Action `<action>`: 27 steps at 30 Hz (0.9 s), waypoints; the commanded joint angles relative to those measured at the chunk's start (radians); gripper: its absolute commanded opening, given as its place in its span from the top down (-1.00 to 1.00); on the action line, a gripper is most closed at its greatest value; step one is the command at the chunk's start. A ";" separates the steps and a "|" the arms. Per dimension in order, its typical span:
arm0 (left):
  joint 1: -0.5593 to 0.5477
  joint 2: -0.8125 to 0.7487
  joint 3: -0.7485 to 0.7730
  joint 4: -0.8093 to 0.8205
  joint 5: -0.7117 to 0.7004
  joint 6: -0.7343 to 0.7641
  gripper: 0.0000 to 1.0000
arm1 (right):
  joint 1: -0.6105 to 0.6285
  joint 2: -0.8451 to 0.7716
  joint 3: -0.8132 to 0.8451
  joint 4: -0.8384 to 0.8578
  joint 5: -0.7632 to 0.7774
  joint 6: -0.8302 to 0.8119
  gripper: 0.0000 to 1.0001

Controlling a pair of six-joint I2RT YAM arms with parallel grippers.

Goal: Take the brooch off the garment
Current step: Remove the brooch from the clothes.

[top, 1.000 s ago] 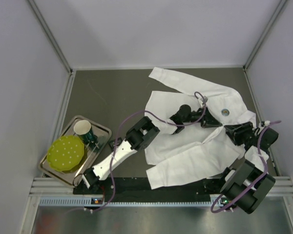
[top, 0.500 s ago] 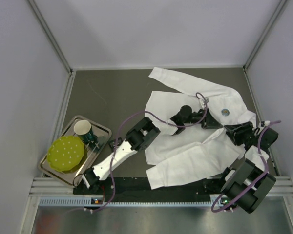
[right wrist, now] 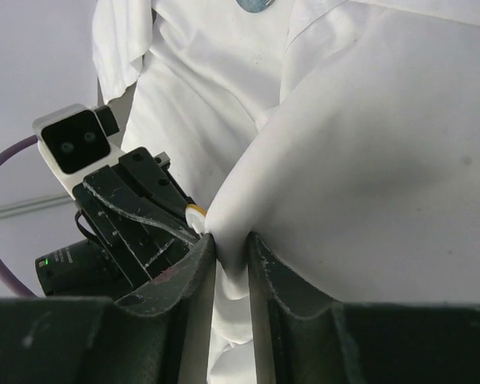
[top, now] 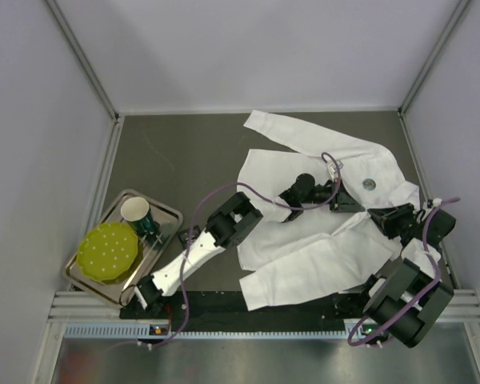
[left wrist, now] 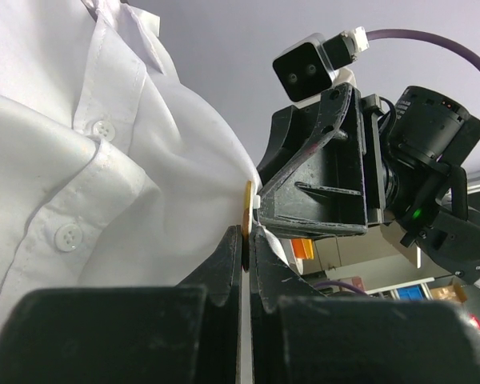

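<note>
Tray (top: 170, 213) sits at the far left of your worktop (top: 184, 152), carrying a green disc (top: 106, 250) and a cup (top: 134, 210). Moving right, your left hand (left wrist: 245, 234) reaches over the middle of the shirt (top: 272, 172) with its fingers pressed together. The brooch, a small yellow-rimmed disc (left wrist: 246, 210), sits right at their tips against the cloth, and you cannot tell whether it is pinched. The shirt lies spread over the right half of the worktop, one sleeve toward the back and the other along the near edge. A small round bluish badge is on the shirt front just right of the left hand and just beyond the right one, touched by neither. Farthest right, your right hand (right wrist: 228, 240) meets the left one almost tip to tip, its fingers clamped on a raised fold of shirt cloth that fills the narrow gap between them.
</note>
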 commanded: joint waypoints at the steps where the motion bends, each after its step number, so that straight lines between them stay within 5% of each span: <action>1: -0.003 -0.090 0.012 0.052 0.014 0.030 1.00 | -0.010 0.007 0.004 0.030 0.003 -0.013 0.55; 10: -0.011 -0.077 0.029 0.037 0.031 0.016 1.00 | -0.009 0.015 0.011 0.030 -0.022 -0.006 0.31; 27: -0.015 -0.065 0.060 0.062 0.044 -0.021 1.00 | -0.009 0.030 -0.015 0.064 -0.026 -0.030 0.49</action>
